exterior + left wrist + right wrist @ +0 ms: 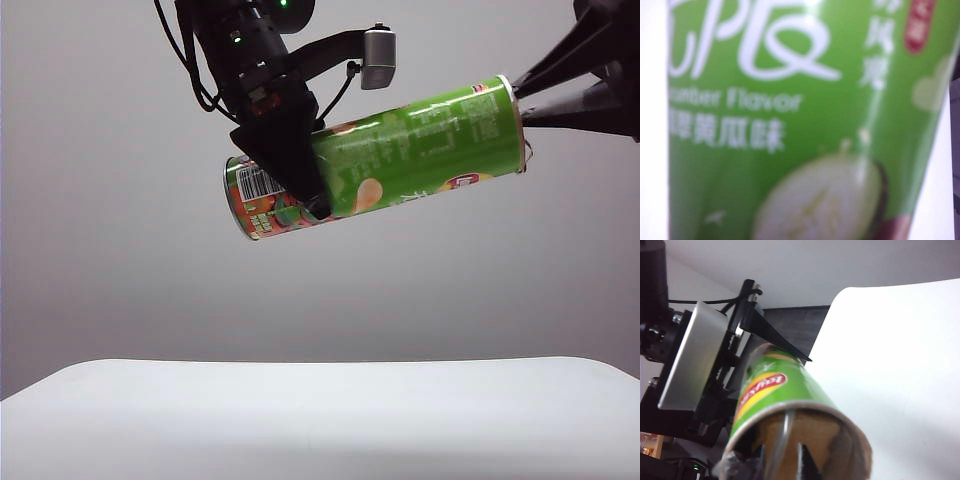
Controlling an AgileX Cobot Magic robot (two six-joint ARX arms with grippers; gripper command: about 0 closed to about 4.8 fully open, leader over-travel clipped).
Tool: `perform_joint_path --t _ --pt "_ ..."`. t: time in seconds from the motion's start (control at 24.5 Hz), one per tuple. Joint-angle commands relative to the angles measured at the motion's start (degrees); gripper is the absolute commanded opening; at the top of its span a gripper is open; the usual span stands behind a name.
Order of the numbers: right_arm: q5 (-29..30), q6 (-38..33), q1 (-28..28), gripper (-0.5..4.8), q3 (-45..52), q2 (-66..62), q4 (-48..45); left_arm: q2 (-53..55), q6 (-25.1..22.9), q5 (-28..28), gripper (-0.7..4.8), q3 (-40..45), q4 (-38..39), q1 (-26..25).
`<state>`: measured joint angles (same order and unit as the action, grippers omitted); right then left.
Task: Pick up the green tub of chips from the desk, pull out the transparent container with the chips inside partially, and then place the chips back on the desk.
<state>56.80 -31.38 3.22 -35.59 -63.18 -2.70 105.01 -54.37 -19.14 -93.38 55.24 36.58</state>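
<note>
The green tub of chips (420, 140) hangs tilted high above the desk (320, 420), its open mouth at the raised right end. My left gripper (318, 200) is shut around the tub near its barcode end. In the left wrist view the tub's label (790, 125) fills the picture and hides the fingers. My right gripper (517, 105) is at the mouth. In the right wrist view its tips (782, 465) straddle the thin rim of the transparent container (785, 435), drawn in on it. The tub's brown inner wall shows behind that rim.
The left arm's silver wrist camera (378, 58) sticks out just above the tub, and shows as a grey box (690, 355) in the right wrist view. The white desk (900, 365) lies far below both grippers, and a grey wall stands behind.
</note>
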Motion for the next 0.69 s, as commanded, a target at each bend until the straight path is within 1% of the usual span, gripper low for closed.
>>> perform_joint_path --t 0.04,0.08,0.12,0.16,0.33,0.41,0.53,0.69 --pt "0.55 -0.57 1.46 0.81 -0.26 0.04 -1.49 -0.44 -0.02 -1.57 2.99 -0.35 -1.01 0.7" --pt "0.52 -0.55 2.32 0.78 -0.26 -0.22 -1.57 -0.44 -0.02 -1.46 2.99 -0.35 -1.03 0.96" --pt "0.5 -0.48 2.91 0.16 -0.26 -0.26 -1.53 -0.46 -0.02 -1.38 2.99 -0.35 -0.92 0.96" --pt "0.46 -0.28 2.93 -0.09 -0.26 -0.24 -1.66 -0.46 0.02 -1.27 2.99 -0.35 -0.83 0.96" --pt "0.37 -0.11 2.78 -0.08 -0.26 -0.22 -1.88 -0.46 0.39 -1.01 2.99 -0.35 0.07 0.92" --pt "0.35 0.39 2.19 -0.08 -0.26 -0.22 -1.86 -0.46 0.37 1.55 3.0 -0.35 1.88 0.85" --pt "0.66 0.59 0.35 -0.08 -0.26 -0.17 -1.86 -0.46 0.39 3.08 3.0 -0.35 3.17 0.85" --pt "3.67 0.57 -3.04 -0.08 -0.26 -0.17 -1.84 -0.5 0.52 3.54 3.0 -0.35 4.02 0.48"
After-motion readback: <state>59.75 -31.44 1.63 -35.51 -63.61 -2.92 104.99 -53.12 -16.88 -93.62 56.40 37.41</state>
